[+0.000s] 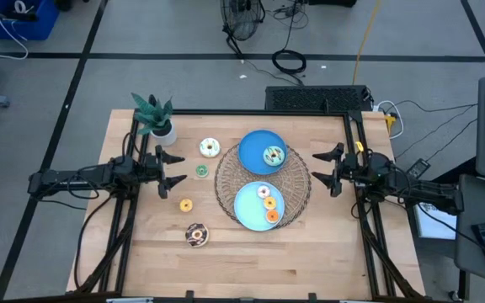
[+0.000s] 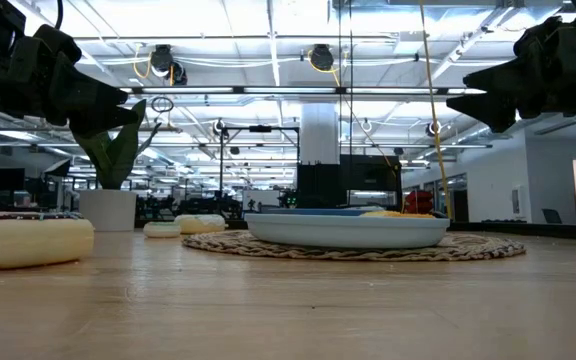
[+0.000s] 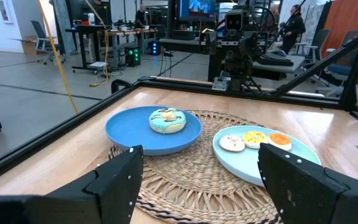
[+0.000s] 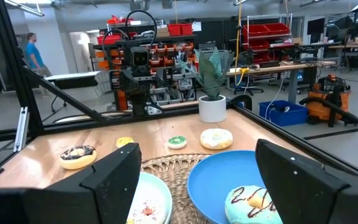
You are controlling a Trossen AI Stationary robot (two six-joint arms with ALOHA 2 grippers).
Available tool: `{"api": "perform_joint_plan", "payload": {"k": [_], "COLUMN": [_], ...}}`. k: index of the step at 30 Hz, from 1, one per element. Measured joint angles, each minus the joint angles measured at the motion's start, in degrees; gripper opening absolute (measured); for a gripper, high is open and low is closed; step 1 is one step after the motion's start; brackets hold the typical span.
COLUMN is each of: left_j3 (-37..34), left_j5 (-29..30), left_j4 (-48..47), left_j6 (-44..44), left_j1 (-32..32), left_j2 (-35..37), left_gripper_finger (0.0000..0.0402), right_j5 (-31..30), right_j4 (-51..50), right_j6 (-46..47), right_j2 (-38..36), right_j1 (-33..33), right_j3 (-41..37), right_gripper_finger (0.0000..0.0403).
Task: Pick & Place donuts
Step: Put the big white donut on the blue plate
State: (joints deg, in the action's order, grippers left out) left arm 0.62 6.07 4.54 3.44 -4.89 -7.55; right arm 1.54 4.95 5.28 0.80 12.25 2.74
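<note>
Four donuts lie flat on the bare wood at the table's left: a white one point(image 1: 210, 148), a small green one point(image 1: 201, 171), a yellow-orange one point(image 1: 185, 204) and a chocolate one point(image 1: 196, 235). A teal donut point(image 3: 167, 120) lies on the darker blue plate point(image 1: 251, 143). Three small donuts point(image 3: 254, 138) lie on the lighter blue plate point(image 1: 244, 210). Both plates rest on a round woven mat point(image 1: 293, 181). My left gripper point(image 1: 171, 168) hangs open at the left of the donuts, above the table. My right gripper point(image 1: 322, 167) hangs open at the right of the mat.
A potted plant point(image 1: 154, 118) stands at the far left corner, just beyond my left gripper. Black frame rails point(image 1: 356, 126) run along the table's left, right and far edges. Bare wood point(image 1: 310, 261) spreads across the near part of the table.
</note>
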Motion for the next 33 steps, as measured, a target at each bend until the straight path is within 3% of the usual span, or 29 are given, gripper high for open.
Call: {"api": "perform_joint_plan", "payload": {"k": [21, 28, 33], "left_j3": [0.01, 0.0, 0.01], "left_j5": [0.09, 4.68, 4.47], "left_j4": [0.03, 0.15, 2.92], "left_j6": [-0.29, -10.02, -10.41], "left_j1": [0.0, -0.02, -0.02], "left_j2": [0.0, 0.0, 0.01], "left_gripper_finger": [0.031, 0.031, 0.031], "right_j5": [0.02, 0.02, 0.02], "right_j4": [0.0, 0.0, 0.0], "right_j6": [0.02, 0.02, 0.02], "right_j2": [0.0, 0.0, 0.0], "right_j1": [0.0, 0.0, 0.0], "right_j3": [-0.07, -0.07, -0.07], "right_gripper_finger": [0.0304, 0.0304, 0.0304]}}
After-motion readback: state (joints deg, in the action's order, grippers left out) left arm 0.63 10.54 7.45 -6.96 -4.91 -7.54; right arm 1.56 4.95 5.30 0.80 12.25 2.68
